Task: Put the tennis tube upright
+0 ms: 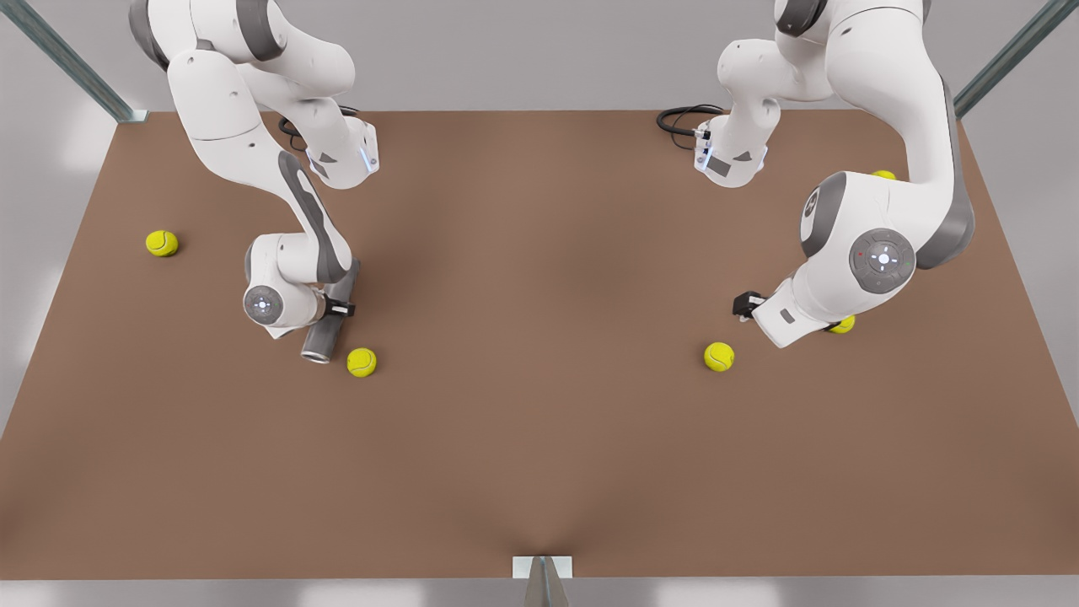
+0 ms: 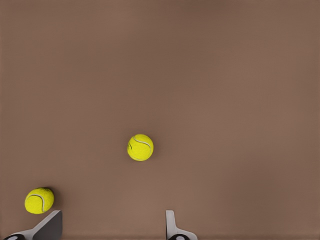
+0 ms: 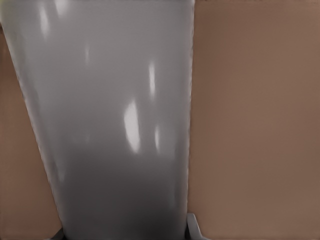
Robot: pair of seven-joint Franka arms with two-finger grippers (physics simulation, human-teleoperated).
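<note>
The tennis tube [image 1: 324, 333] is a grey cylinder lying on the brown table at the front view's left, its silvery rim toward the near edge. In the right wrist view the tennis tube [image 3: 115, 125] looms close between the fingers. My right gripper [image 1: 339, 308] reaches down over its middle, and its fingers [image 3: 193, 228] press against the tube's sides; my right gripper [image 3: 125, 232] is shut on it. At the front view's right, my left gripper [image 1: 746, 305] hangs high over the table, and my left gripper [image 2: 112, 230] is open with nothing between its fingers.
Several yellow-green tennis balls lie about: one ball [image 1: 362, 362] right beside the tube's rim, one ball [image 1: 161, 243] far left, one ball [image 1: 719, 356] near my left gripper, one ball [image 1: 841, 324] half hidden under that arm. Table edges [image 1: 539, 578] bound the area.
</note>
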